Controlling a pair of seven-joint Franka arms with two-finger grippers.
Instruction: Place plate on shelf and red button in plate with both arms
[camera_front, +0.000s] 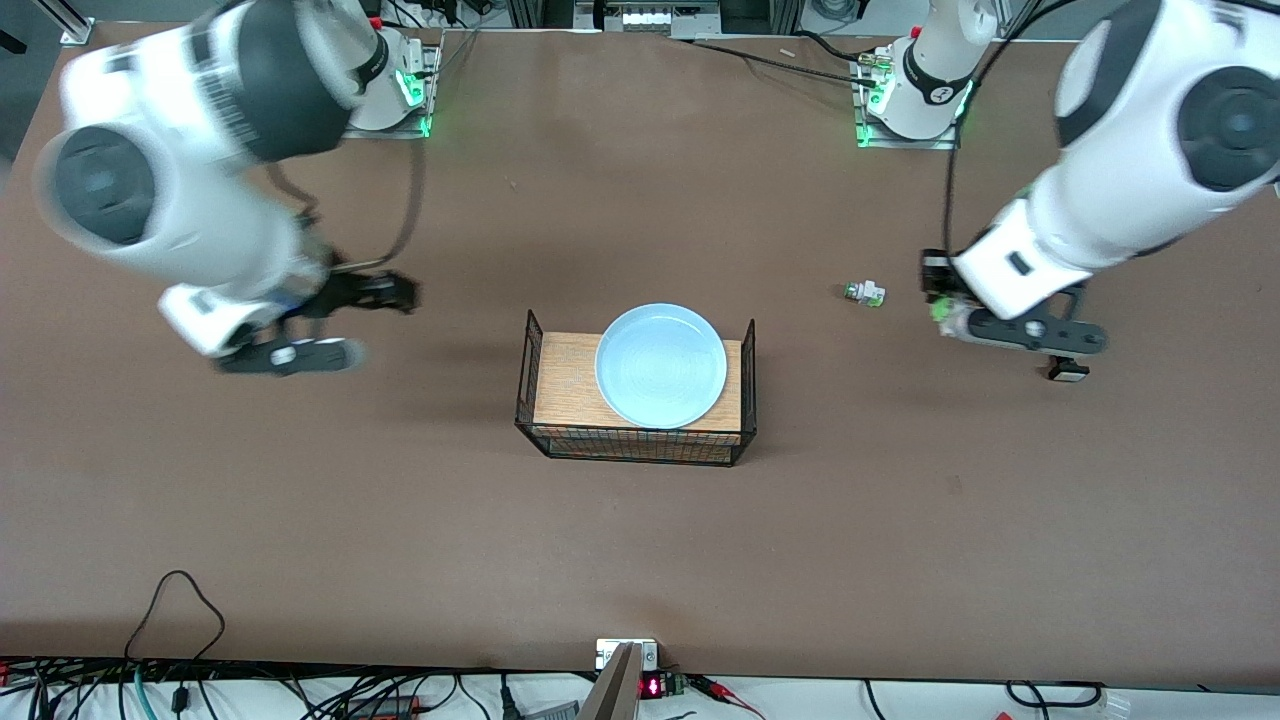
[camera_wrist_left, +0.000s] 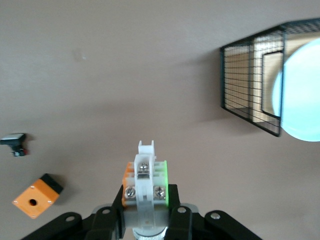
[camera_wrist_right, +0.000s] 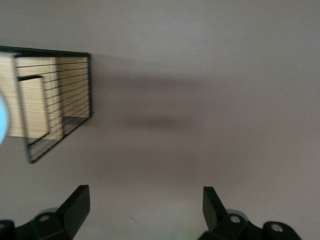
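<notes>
— Since the plate (camera_front: 661, 365) already sits on the wooden top of the wire rack (camera_front: 634, 443), what does the next move turn on?

— On the left pincer (camera_wrist_left: 145, 220). It is clamped on a small white switch (camera_wrist_left: 145, 176) with green and orange sides — its cap is hidden, so I can't confirm it is the red button. It hangs over the bench (camera_front: 640, 560) toward the left arm's end, and the rack lies sideways from it, toward the middle.

— And the right pincer (camera_wrist_right: 145, 210)?

— Spread wide, holding nothing, over bare bench at the right arm's end — that arm is moving fast. The loaded left arm must travel inward. A similar green-and-white switch (camera_front: 864, 293) lies on the bench between it and the rack.
</notes>
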